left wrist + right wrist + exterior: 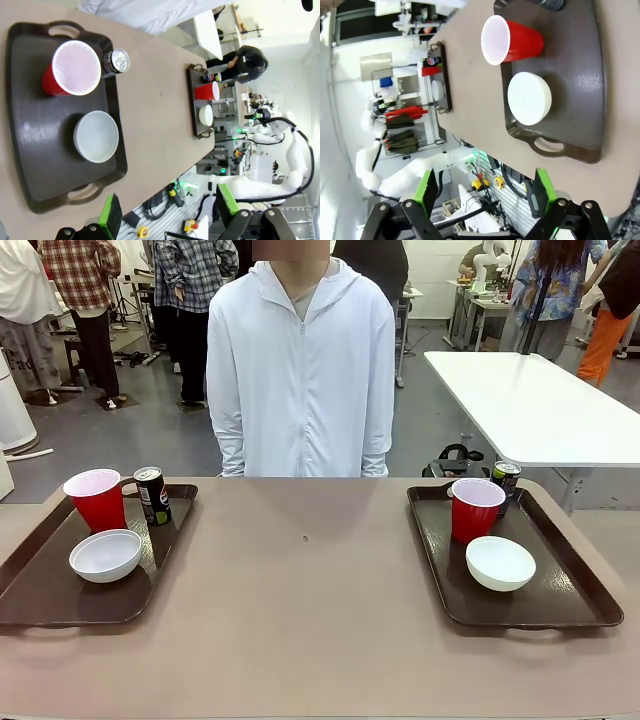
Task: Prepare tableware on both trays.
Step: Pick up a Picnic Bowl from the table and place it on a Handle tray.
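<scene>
Trays sit at either end of my counter [310, 640], each with its long axis running from my side toward the person [300, 370] standing at the far edge. On the left tray [40, 590] a red cup [97, 498] stands upright, mouth up, at the far end, a dark can [152, 495] upright just beside it, and a white bowl [105, 555] sits nearer me, opening up. The right tray [570, 590] mirrors this: its red cup [476, 508] upright, a can [506, 480] behind it at the far rim, its bowl [500, 563] closer to me. My left hand [167, 212] hangs spread wide off the left tray's near end, holding nothing. My right hand [485, 192] is likewise spread and empty, off the near end of the right tray.
</scene>
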`<state>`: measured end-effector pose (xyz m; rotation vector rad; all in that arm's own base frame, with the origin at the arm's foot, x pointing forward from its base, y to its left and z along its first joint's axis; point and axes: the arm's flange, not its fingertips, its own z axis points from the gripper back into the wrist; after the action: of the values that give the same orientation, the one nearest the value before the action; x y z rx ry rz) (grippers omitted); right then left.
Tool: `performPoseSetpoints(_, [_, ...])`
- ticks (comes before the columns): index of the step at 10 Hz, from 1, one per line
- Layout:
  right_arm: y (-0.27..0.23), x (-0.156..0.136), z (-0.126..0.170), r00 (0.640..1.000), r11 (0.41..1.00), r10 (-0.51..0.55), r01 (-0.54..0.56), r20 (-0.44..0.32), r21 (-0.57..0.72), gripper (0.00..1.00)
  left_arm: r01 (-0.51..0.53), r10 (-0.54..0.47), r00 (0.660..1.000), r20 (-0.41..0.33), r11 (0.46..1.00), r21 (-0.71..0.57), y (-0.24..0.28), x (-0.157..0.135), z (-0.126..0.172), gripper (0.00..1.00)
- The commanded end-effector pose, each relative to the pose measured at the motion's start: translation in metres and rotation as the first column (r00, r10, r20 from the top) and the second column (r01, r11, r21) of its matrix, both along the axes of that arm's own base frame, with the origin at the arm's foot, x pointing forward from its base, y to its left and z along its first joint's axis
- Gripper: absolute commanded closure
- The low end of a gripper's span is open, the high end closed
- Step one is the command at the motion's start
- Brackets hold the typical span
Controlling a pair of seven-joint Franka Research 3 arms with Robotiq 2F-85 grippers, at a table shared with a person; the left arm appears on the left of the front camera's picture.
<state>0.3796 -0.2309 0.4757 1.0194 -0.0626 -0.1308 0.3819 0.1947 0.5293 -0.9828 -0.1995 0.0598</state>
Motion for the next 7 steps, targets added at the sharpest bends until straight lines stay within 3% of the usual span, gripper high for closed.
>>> performPoseSetpoints(1, [-0.014,0.001,-0.009,0.995,0.994,0.054,-0.061,0.079,0.09,0.0,0.002,-0.002,1.0,0.007,1.0,-0.012,-0.001,-0.001,0.003,0.0])
performPoseSetpoints(2, [-0.016,0.001,-0.011,0.996,0.992,0.04,-0.049,0.083,0.117,0.0,0.002,-0.002,1.0,0.007,1.0,-0.012,-0.001,-0.001,0.003,0.0])
performPoseSetpoints(3, [-0.006,0.005,0.001,0.995,0.983,-0.103,0.101,0.007,0.156,0.0,0.002,-0.002,1.0,0.007,1.0,-0.012,-0.001,-0.001,0.003,0.0])
performPoseSetpoints(4, [-0.01,-0.004,-0.016,0.998,0.997,0.027,-0.031,0.057,0.069,0.0,0.002,-0.002,1.0,0.007,1.0,-0.012,-0.001,-0.001,0.003,0.0])
performPoseSetpoints(7, [-0.01,-0.004,-0.016,0.998,0.997,0.027,-0.031,0.057,0.069,0.0,0.002,-0.002,1.0,0.007,1.0,-0.012,-0.001,-0.001,0.003,0.0])
